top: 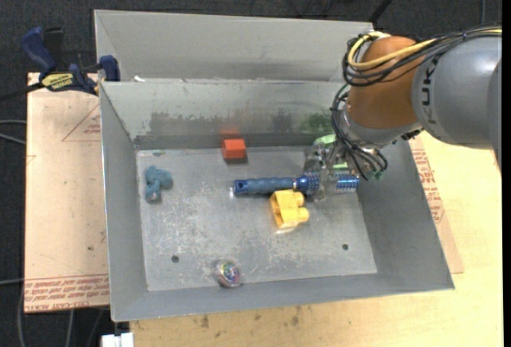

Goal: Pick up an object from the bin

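Observation:
My gripper (326,168) is low in the right half of the bin, directly over a long blue brush (267,186). The brush lies across the middle of the floor, its handle pointing left and its bristled head under the gripper. A yellow blocky toy (287,208) rests just in front of the brush, touching or nearly touching it, a little left of the gripper. A green thing (323,127) peeks out behind the gripper by the back wall, mostly hidden.
An orange cube (234,148) sits at the back wall, left of centre. A grey-blue lump (156,183) lies at the far left. A small shiny ball (229,274) rests near the front edge. The arm enters from the right, over the right wall.

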